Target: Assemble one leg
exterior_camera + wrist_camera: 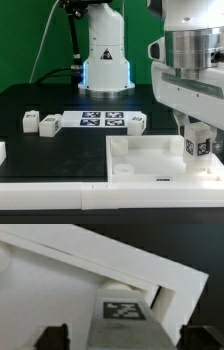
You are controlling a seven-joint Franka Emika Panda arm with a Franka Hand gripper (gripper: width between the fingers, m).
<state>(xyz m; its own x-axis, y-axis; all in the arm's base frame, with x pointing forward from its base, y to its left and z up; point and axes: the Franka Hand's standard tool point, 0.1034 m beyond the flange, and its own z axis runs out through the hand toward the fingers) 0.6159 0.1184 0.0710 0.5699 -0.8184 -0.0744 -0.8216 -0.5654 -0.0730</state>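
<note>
One leg (197, 144), a small white peg with a square tag, stands upright at the corner of the large white panel (150, 155) on the exterior view's right. My gripper (196, 128) is right above it. In the wrist view the leg (122, 308) sits between my fingers (52, 336), with a narrow gap on each side, so the gripper is open around it. The leg's far end meets the corner socket (120, 280) beside the panel's raised rim (180, 286). Whether it is seated in the socket is hidden.
Two more legs (30, 122) (50, 123) lie on the black table at the exterior view's left, and another (137, 121) lies beside the marker board (100, 121). The robot's base (105, 60) stands behind. A white part (2, 150) shows at the left edge.
</note>
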